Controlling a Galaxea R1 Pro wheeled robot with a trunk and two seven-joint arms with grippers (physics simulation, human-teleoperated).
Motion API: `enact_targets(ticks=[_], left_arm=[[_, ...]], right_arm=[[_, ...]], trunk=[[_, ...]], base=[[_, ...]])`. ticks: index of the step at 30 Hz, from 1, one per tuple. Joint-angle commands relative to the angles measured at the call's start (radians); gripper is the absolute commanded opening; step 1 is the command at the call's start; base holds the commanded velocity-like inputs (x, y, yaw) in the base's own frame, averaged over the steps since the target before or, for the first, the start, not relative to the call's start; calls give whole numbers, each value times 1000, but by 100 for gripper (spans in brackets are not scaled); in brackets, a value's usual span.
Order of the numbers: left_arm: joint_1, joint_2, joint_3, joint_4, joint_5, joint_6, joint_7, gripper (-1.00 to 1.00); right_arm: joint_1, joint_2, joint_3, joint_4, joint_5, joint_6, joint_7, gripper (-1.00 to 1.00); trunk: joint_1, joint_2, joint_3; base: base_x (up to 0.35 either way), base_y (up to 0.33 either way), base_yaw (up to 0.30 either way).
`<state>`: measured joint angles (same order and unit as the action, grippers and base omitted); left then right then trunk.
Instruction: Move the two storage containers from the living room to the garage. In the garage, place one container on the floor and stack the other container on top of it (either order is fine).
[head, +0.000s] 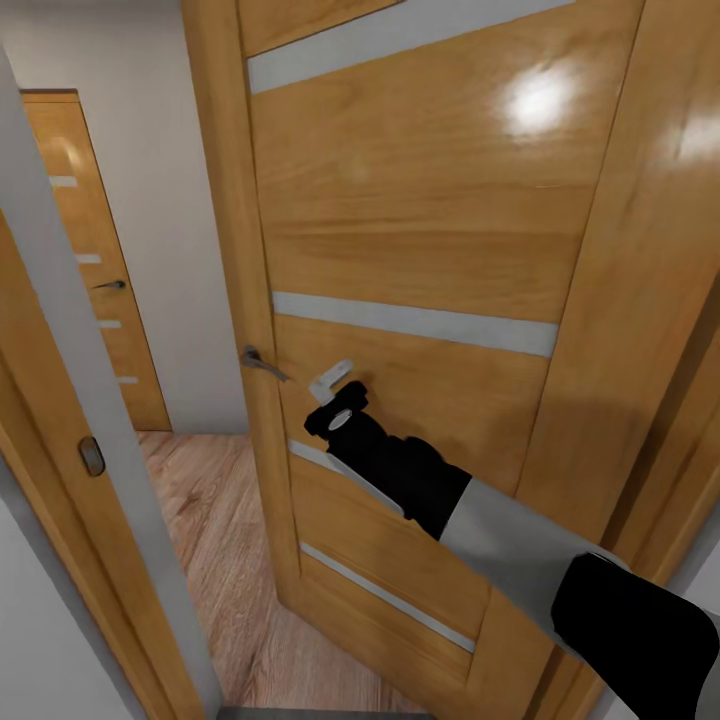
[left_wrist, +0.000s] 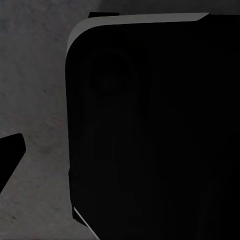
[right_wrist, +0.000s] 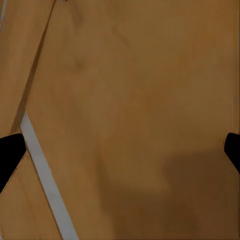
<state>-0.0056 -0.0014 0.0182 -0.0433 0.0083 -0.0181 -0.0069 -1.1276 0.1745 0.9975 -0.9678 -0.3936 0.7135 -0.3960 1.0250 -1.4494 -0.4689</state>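
The storage containers are out of view. A glossy wooden door (head: 420, 200) with pale horizontal strips stands close in front of me, partly ajar. My right gripper (head: 335, 383) reaches out to the door panel just right of its metal lever handle (head: 262, 365). In the right wrist view the right gripper (right_wrist: 120, 150) is open on the wood, with dark fingertips (right_wrist: 10, 155) at both edges and nothing between them. In the left wrist view the left gripper (left_wrist: 120, 155) hangs beside my black body, one fingertip (left_wrist: 10, 152) over grey concrete.
The door frame (head: 70, 400) with a latch plate (head: 91, 456) rises at the left. Through the gap lie a light wood plank floor (head: 220, 540), a white wall and a second wooden door (head: 95, 260). Mottled grey concrete floor (left_wrist: 35, 75) is under me.
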Motion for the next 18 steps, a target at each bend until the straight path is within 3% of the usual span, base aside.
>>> enact_targets(ticks=[1,12,18], left_arm=[[0,0,2,0,1,-2,-1,100],[0,0,2,0,1,-2,-1,100],[0,0,2,0,1,-2,0,100]], right_arm=[[-1,0,3,-11,-10,3,-10,100],[-1,0,4,-96,-13,16,-8,100],[-5,0,1,-45,-15,21,-11,100]], trunk=[[0,-1,-1],[0,-1,-1],[0,-1,-1]], base=[[0,0,0],[0,0,0],[0,0,0]])
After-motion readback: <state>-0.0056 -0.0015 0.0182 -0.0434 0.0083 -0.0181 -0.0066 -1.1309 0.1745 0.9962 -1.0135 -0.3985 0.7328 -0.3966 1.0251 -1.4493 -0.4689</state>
